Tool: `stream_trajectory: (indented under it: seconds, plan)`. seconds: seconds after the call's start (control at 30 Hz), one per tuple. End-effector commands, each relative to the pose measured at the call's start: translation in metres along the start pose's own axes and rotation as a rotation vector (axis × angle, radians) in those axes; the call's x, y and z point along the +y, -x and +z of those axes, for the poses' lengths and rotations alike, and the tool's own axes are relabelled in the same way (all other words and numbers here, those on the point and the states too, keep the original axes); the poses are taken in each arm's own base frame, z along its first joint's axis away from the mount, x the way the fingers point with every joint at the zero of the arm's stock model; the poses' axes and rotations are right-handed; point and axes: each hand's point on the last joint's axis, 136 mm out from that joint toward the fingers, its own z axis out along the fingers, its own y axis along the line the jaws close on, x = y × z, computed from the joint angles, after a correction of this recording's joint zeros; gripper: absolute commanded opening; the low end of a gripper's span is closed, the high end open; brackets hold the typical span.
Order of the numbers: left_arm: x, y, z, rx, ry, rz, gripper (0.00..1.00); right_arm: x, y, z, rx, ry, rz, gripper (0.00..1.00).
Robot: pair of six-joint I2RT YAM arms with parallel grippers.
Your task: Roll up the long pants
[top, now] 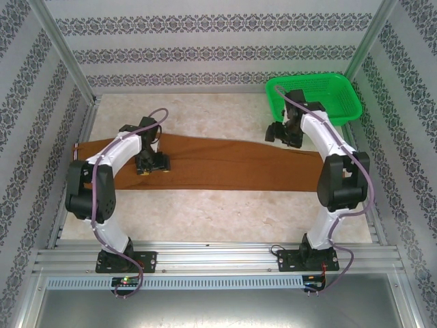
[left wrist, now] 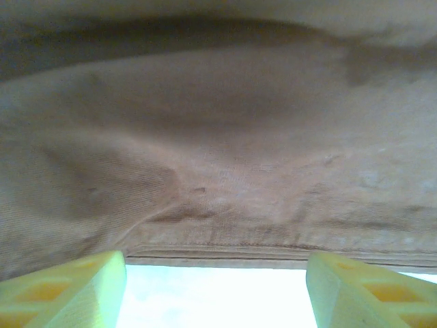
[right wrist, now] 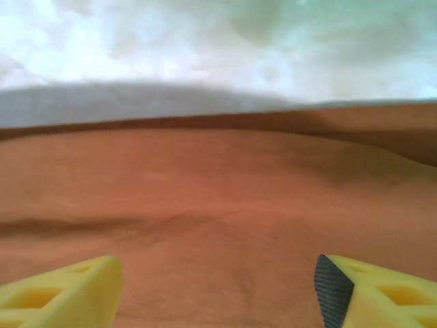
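The two arm bases sit on an aluminium rail, on the near side of the long pants. A bare strip of pale table separates the rail from the cloth.

The rust-brown pants lie flat and stretched out, one long band running from the left edge of the table across to beneath the right arm.

The left gripper is above the pants close to their left end, over the near half of the cloth. In the left wrist view its yellow fingers are spread wide. The pale table shows between them, and the stitched hem of the pants runs just ahead of the tips, with wrinkled cloth beyond it.

The right gripper is at the far edge of the pants, toward their right end. From its wrist camera the fingers are also spread apart, one with a dark pad. Smooth cloth lies below them, and the far edge of the pants meets the pale table further on.

Beyond the pants, by the right gripper, stands a green basket. Behind it rise the patterned walls.
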Motion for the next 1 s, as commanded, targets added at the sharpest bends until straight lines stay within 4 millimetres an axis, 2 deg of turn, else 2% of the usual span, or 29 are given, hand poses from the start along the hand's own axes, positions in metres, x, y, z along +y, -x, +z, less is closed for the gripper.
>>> stream_trajectory:
  seconds: [0.0,0.07,0.2,0.23,0.37,0.5,0.53,0.63,0.7,0.83,0.97]
  plan:
    - [0.012,-0.030,0.021,0.128,0.065,0.000,0.68,0.047,0.000,0.001,0.054,0.129,-0.039,0.73]
    - [0.013,-0.035,0.025,0.129,0.069,-0.015,0.69,0.070,-0.006,0.007,0.095,0.161,-0.079,0.70]
    - [0.010,-0.041,0.032,0.132,0.046,-0.045,0.67,0.123,-0.024,0.025,0.183,0.248,-0.166,0.56]
    - [0.008,-0.042,0.030,0.125,0.044,-0.038,0.64,0.135,-0.030,0.030,0.207,0.254,-0.189,0.52]
    - [-0.005,-0.037,0.002,0.023,0.029,-0.010,0.61,0.171,-0.049,0.042,0.253,0.266,-0.258,0.48]
    - [-0.022,-0.027,-0.025,-0.085,-0.051,-0.009,0.56,0.206,-0.067,0.051,0.292,0.325,-0.293,0.07]
    - [-0.024,-0.022,-0.028,-0.110,-0.058,-0.012,0.56,0.212,-0.071,0.055,0.304,0.340,-0.293,0.05]
    - [-0.026,-0.002,-0.025,-0.167,-0.043,-0.013,0.59,0.224,-0.075,0.066,0.327,0.354,-0.301,0.05]
    - [-0.028,0.012,-0.014,-0.174,-0.031,-0.019,0.59,0.232,-0.070,0.072,0.326,0.372,-0.291,0.05]
    - [-0.045,0.039,0.009,-0.176,-0.070,-0.027,0.58,0.247,-0.060,0.079,0.328,0.397,-0.290,0.04]
    - [-0.052,0.052,0.022,-0.180,-0.067,-0.017,0.58,0.253,-0.057,0.087,0.344,0.408,-0.288,0.03]
